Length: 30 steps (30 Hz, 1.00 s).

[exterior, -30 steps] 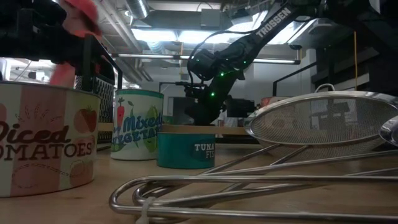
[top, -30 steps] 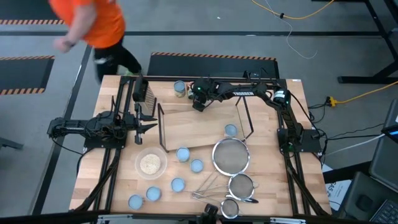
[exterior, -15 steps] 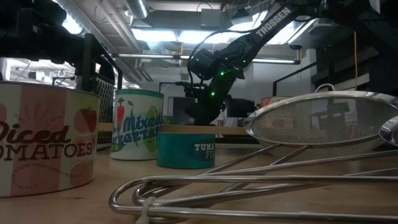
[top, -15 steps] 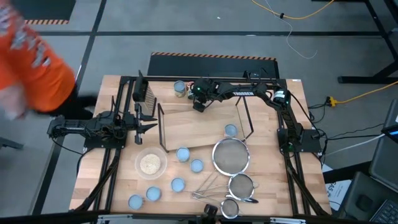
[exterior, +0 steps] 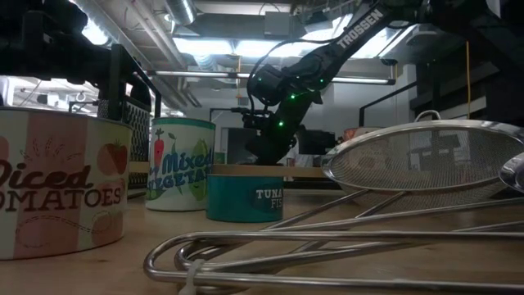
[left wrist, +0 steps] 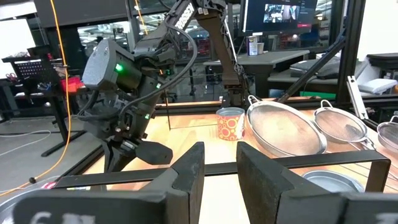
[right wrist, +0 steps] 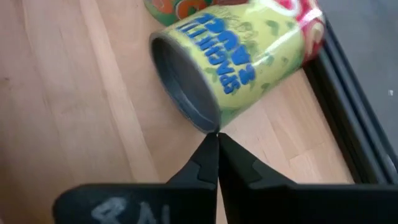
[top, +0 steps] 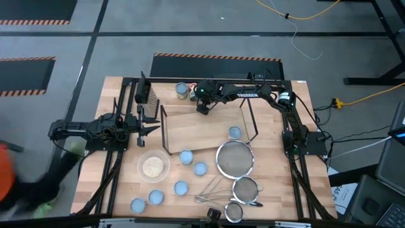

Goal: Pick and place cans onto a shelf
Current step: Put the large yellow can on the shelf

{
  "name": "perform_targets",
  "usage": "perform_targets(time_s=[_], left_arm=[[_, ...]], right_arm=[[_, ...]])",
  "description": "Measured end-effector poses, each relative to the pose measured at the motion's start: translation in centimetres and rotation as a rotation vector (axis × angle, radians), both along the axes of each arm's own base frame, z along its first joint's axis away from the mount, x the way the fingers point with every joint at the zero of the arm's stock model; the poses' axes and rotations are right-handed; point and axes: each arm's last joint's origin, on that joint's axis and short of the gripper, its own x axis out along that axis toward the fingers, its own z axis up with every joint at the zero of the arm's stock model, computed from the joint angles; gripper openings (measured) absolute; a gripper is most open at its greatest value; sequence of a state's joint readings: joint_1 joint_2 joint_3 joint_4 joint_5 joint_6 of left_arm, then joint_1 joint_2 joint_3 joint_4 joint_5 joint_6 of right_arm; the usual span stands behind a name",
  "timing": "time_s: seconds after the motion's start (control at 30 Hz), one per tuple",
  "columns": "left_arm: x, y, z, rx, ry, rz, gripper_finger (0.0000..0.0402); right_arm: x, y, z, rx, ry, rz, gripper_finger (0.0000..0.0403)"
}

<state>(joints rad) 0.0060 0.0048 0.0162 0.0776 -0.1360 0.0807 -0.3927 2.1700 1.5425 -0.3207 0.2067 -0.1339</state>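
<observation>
Changes since the prior frames: the person in orange, formerly beyond the far-left bench corner, now shows only as a blur (top: 12, 187) at the near-left edge of the high view. Right hand (right wrist: 212, 144), formerly parted, is now clenched on nothing, fingertips meeting just at the rim of a tipped can. Both arms otherwise unmoved.

Item 1. Shelf (top: 202, 130): light-wood board with black wire end frames, mid-bench. Holds 1 can (top: 235, 132) near its right frame.

Item 2. Cans at far edge: 1 yellow-green labelled can (right wrist: 239, 53) lying on its side on the bench, open rim toward the right hand; a second can (right wrist: 180, 7) touching it behind. In the high view this pair (top: 183, 90) sits just left of the right hand (top: 201, 107), beyond the shelf.

Item 3. Cans on bench in front of the shelf: 5 pale round tops, at (top: 186, 156), (top: 200, 168), (top: 180, 187), (top: 155, 197), (top: 137, 205).

Item 4. Clear bowl (top: 153, 167): contains pale grains.

Item 5. Mesh strainers, 3, graded: (top: 235, 158), (top: 245, 188), (top: 233, 211). All empty.

Item 6. Box grater (top: 145, 94), far left of bench.

Item 7. Left hand (top: 149, 123): released, fingers (left wrist: 186, 171) parted, grasping nothing, waiting left of the shelf.
</observation>
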Motion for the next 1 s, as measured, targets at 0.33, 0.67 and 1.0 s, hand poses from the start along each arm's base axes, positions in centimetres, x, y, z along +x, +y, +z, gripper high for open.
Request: perform_targets(time_s=[0.33, 0.67, 1.0], left_arm=[[0.00, 0.00, -0.01, 0.000, 0.001, 0.000, 0.0086], [0.00, 0.00, -0.02, 0.000, 0.002, 0.000, 0.0086], [0.00, 0.00, -0.02, 0.000, 0.002, 0.000, 0.0086]], right_arm=[[0.02, 0.01, 0.03, -0.002, -0.001, 0.001, 0.0002], [0.02, -0.01, 0.03, 0.005, -0.011, -0.024, 0.0107], [0.34, -0.28, 0.34, -0.009, -0.061, -0.024, 0.0178]])
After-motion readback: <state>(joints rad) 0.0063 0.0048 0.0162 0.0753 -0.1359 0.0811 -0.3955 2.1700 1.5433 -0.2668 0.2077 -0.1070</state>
